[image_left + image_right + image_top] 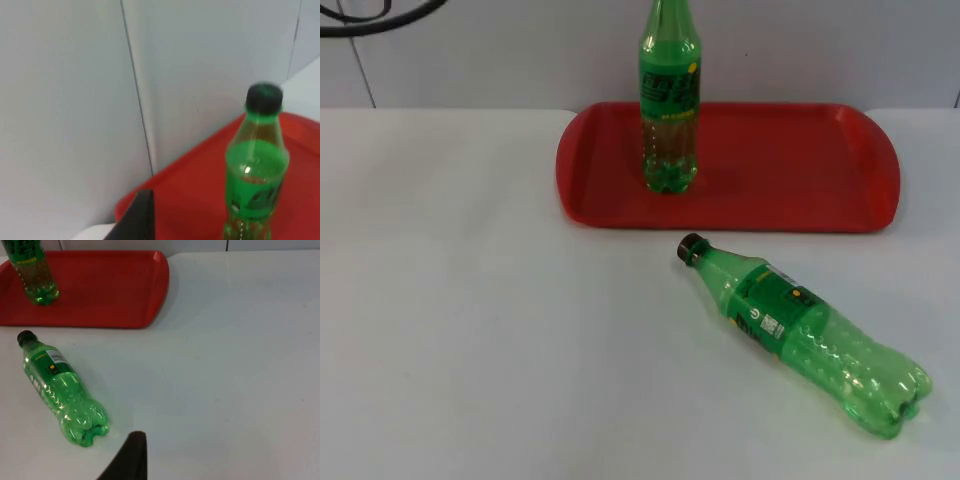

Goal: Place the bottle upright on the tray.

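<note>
Count: two green plastic bottles, one red tray, one white bench.
Bench (470, 330): white; its left half lies bare from the near edge up to the grey partition wall (500, 50), giving wide open room there.
Tray (790, 170): red, rimmed, set at the far edge of the bench against the wall, right of centre; its long front rim faces the lying bottle.
Standing bottle (669, 110): upright on the left part of the tray, black cap on in the left wrist view (255, 170); the tray floor to its right is free.
Lying bottle (810, 335): on its side on the bench, just in front of the tray and apart from its rim; its black cap (691, 249) points toward the tray, its base toward the near right corner of the bench.
Room at right: in the right wrist view the bench beside the lying bottle (57, 390) and beyond the tray's end (150, 290) is bare.
Left claw: a fingertip (137, 220) near the tray's corner; wide or narrow, I cannot tell.
Right claw: a fingertip (131, 457) above the bench near the bottle's base; its state I cannot tell.
</note>
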`<state>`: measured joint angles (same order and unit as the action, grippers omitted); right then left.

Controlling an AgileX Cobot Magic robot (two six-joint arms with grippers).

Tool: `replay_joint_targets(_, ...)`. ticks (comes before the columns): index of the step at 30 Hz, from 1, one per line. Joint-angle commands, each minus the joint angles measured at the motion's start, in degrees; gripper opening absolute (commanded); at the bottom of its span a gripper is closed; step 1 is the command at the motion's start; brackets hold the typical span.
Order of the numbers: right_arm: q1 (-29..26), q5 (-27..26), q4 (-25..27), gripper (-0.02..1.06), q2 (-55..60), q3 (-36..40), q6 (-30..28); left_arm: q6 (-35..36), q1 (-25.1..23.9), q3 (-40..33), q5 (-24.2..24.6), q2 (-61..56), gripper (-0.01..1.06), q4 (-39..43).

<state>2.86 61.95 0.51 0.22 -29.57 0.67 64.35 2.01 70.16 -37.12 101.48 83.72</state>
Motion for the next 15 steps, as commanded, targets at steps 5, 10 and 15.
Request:
replay_joint_targets(5, -0.2, -0.2, 0.2, 1.05, -0.2, 0.1, 0.0, 8.4, -0.1, -0.4, 0.9, -3.7, 1.05, 4.7)
replay_joint_targets(10, -0.2, -0.2, 0.2, 1.05, -0.2, 0.1, 0.0, 16.6, -0.1, -0.4, 2.5, -5.6, 1.05, 11.9)
replay_joint_targets(15, -0.2, -0.2, 0.2, 1.05, -0.2, 0.1, 0.0, 28.4, -0.1, -0.8, 5.2, -9.5, 1.05, 16.2)
